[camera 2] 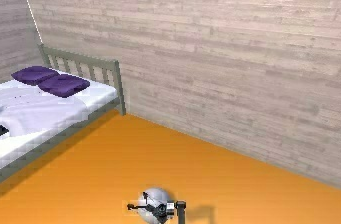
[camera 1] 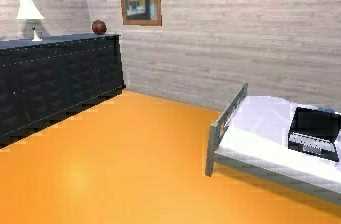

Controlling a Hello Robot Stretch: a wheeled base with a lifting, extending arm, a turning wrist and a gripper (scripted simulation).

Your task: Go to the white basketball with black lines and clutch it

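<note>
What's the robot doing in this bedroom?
It is looking for a ball. A reddish-brown ball sits on the black dresser ahead, and a laptop lies on the bed. Its tool shows low by the orange floor with a pale round shape at it; I cannot tell whether it holds anything.

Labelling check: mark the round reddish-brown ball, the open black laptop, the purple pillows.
Round reddish-brown ball (camera 1: 99, 27): forward view, its centre.
Open black laptop (camera 1: 318, 124): forward view, its screen.
Purple pillows (camera 2: 66, 86): arm side view, right pillow's top.
</note>
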